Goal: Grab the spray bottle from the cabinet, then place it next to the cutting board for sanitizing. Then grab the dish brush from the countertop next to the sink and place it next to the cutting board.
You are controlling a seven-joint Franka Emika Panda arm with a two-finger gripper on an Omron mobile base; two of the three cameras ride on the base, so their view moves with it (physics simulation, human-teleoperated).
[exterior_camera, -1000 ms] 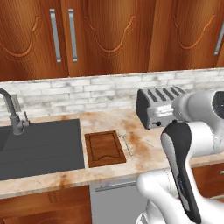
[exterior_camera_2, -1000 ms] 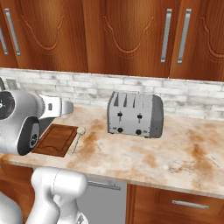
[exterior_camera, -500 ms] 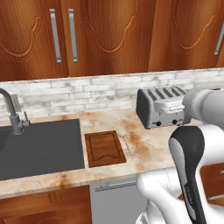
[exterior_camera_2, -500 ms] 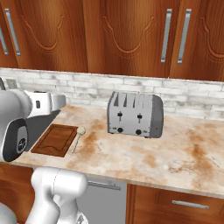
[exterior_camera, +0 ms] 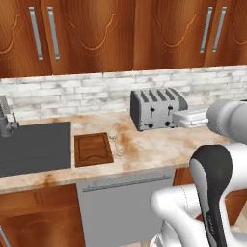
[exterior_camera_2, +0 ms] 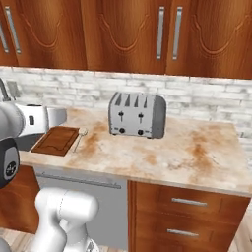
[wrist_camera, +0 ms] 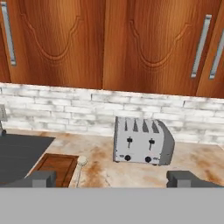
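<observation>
We judge nothing done yet: cabinet (wrist_camera: 105, 43) doors closed, spray bottle presumably inside, unseen. Our tool (wrist_camera: 116, 179) is spread wide, holding nothing, facing the toaster (wrist_camera: 142, 141). Dish brush (exterior_camera: 116, 144) lies on the bench (exterior_camera_2: 197, 152) just at 3 o'clock of the cutting board (exterior_camera: 93, 149). No readable writing anywhere.
</observation>
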